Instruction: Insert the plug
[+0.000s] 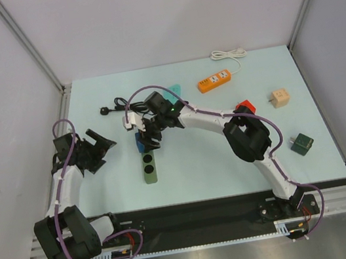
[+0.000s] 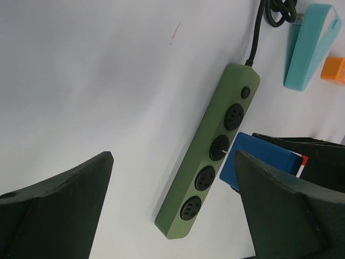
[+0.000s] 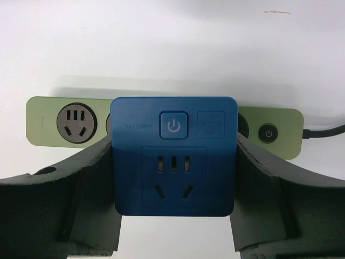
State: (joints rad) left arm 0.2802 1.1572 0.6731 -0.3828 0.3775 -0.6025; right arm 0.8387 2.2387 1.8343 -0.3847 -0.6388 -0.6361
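Your R gripper is clamped on a blue adapter block, one finger on each side, w/ its socket face & power button toward the wrist cam. The block sits in front of the mid part of the green power strip, hiding the middle sockets in the R wrist view; can't tell if it touches the strip. Your L gripper is spread wide w/ nothing between the jaws, just left of the strip. The plug lies on the table toward the far left, beyond the strip's far end & well apart from both grippers. Its thin black cord is looped beside it & runs into the strip's switch end. On the far side you've got a teal piece & an orange strip w/ a white cord. On the right: a red block partly behind your R arm, a beige cube & a dark green cube.
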